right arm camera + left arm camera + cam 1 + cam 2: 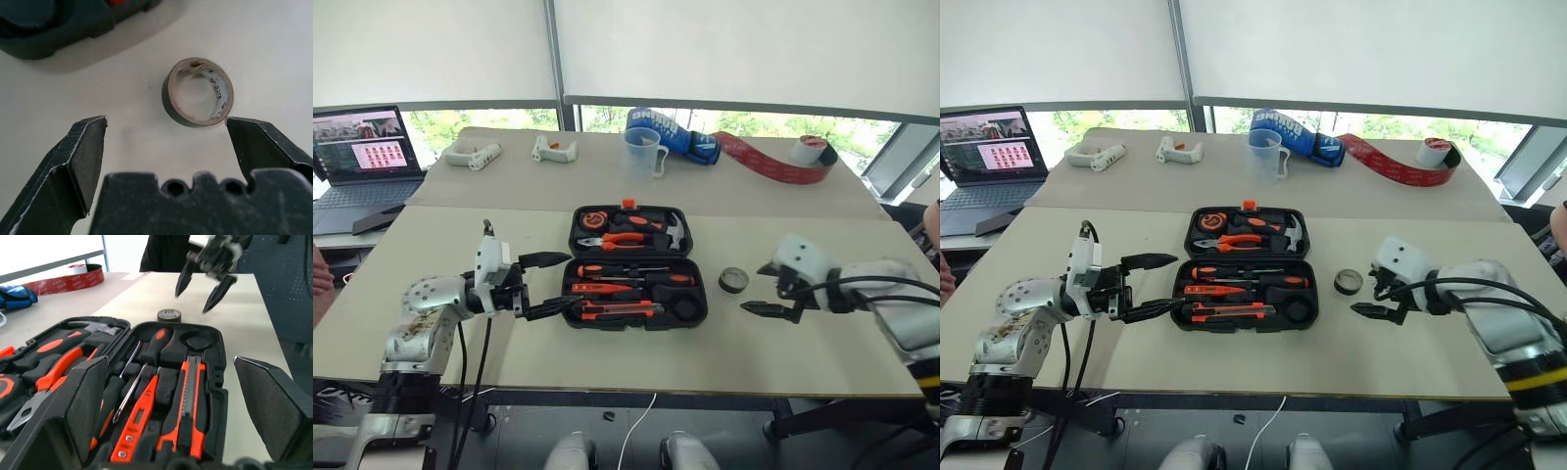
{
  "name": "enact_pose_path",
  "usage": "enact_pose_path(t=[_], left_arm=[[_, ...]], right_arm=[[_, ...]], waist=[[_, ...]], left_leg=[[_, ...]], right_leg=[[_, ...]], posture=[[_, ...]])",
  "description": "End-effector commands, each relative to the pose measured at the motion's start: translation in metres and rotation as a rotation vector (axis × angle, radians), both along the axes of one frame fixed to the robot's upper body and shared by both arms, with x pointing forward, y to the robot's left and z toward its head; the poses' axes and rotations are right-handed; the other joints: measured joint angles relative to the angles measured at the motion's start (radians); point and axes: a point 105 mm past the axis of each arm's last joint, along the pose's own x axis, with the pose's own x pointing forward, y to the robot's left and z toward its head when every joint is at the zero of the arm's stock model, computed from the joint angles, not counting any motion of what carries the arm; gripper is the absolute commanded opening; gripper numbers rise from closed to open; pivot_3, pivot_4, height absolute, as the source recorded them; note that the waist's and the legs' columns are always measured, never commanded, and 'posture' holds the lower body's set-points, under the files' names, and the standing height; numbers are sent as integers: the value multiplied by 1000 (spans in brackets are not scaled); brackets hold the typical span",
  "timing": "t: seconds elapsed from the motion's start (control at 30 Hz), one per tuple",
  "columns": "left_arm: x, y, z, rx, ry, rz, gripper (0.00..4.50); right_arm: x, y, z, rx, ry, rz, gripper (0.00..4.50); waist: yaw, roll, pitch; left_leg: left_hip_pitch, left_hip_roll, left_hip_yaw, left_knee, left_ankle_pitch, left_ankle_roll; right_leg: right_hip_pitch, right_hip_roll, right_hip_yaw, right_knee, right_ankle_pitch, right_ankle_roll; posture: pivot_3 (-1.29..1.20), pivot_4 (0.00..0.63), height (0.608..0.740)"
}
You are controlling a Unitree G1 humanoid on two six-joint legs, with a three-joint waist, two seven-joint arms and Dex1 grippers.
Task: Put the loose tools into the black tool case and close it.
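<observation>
Tool case point(636, 266) is lying open on the surface point(460, 245), most recesses already filled. One small tape roll point(733, 280) is sitting loose just right of it. Right gripper point(766, 309) is hanging near the roll, jaws spread, seemingly lining up a pick. Left gripper point(545, 285) is waiting at the case's left edge, jaws spread, empty.

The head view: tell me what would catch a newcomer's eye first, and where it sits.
The black plastic tool case lies open mid-table, its moulded recesses packed with orange-and-black tools. A small black tape roll sits loose on the table to the case's right, with the right gripper open beside it. The left gripper, fingers spread, points at the case's left edge.
</observation>
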Motion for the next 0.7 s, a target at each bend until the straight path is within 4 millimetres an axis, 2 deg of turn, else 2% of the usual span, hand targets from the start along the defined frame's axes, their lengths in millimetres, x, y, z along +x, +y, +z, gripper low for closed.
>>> enact_pose_path(t=[0.03,0.23,0.37,0.57,0.7], left_arm=[[-4,-4,5,1,-33,-10,4401],[-7,-3,0,6,-19,-4,4401],[-7,-3,1,6,-20,-3,4500],[-9,-1,-4,16,-9,2,4500],[-10,0,-5,20,-5,1,4500]], right_arm=[[12,0,1,-65,-33,40,4500],[22,13,-3,-76,-30,92,4500],[28,13,0,-119,-70,99,3557],[28,6,14,-192,-131,105,3557],[23,20,29,-178,-160,167,3557]], waist=[[1,0,0],[-6,0,0],[-6,0,0],[-6,0,0],[-7,0,0]], left_leg=[[-1,0,0,0,0,0],[0,0,-1,0,-1,1],[3,1,0,0,0,0],[3,1,0,0,0,0],[2,1,0,0,0,0]], right_leg=[[0,0,-1,0,0,0],[0,0,-1,1,0,0],[2,0,-1,2,0,0],[1,0,-1,2,0,-1],[1,0,-1,2,0,-1]], posture=[[0,150,740],[0,150,740],[0,150,740],[0,150,740],[0,150,740]])
